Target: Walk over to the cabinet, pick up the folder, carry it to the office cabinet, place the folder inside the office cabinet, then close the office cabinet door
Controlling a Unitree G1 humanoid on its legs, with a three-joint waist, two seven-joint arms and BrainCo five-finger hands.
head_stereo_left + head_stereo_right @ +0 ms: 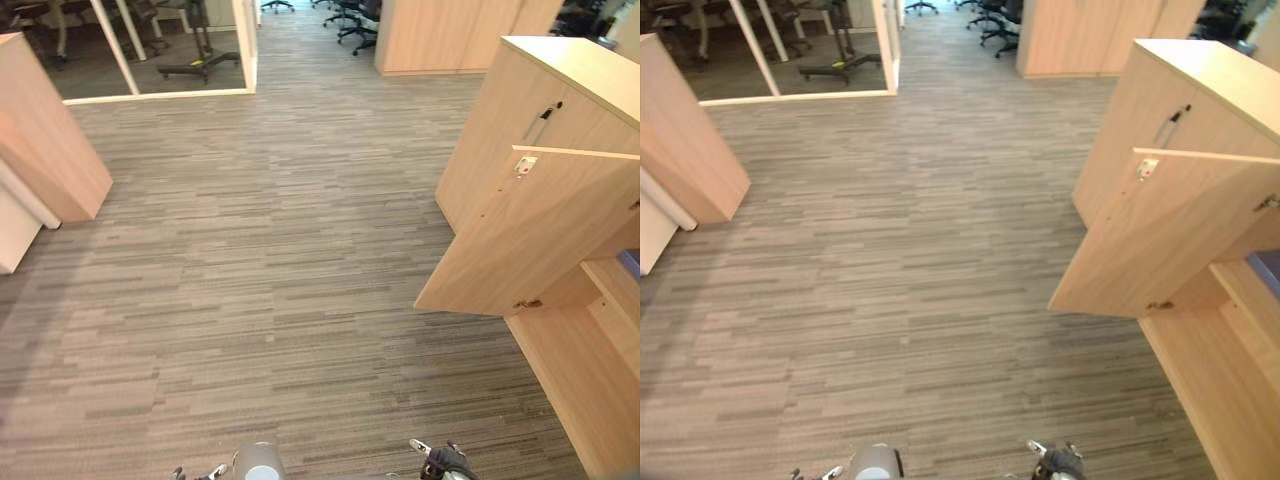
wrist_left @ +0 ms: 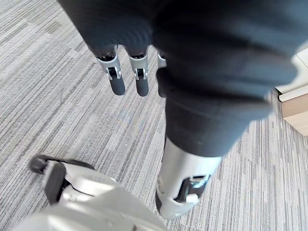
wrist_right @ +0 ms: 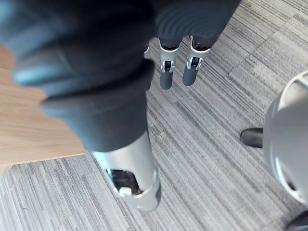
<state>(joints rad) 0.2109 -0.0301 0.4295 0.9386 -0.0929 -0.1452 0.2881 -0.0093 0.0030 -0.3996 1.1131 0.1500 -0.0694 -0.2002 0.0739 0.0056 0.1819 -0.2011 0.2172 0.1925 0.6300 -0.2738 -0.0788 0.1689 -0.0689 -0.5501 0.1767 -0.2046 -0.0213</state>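
- The left hand [image 2: 117, 79] hangs over the grey striped carpet [image 1: 260, 270] at the bottom edge of the frame, fingers straight and loose, grasping nothing.
- The right hand [image 3: 166, 72] hangs at the bottom edge too, right of centre, fingers likewise relaxed and empty.
- At the right, the tall light-wood office cabinet [image 1: 580, 65] has its flat light-wood door [image 1: 540, 235] standing open, reaching out over the carpet.
- Inside it, at the right edge, a dark blue strip [image 1: 632, 265] shows on a shelf; I cannot tell whether this is the folder.
- At the left edge stands a second light-wood cabinet [image 1: 45, 130], with a low white unit [image 1: 15, 230] just beside it.
- In the upper left is a white-framed glass partition [image 1: 150, 60].
- Along the top are black wheeled office chairs [image 1: 355, 20] and further light-wood cupboards [image 1: 450, 35].
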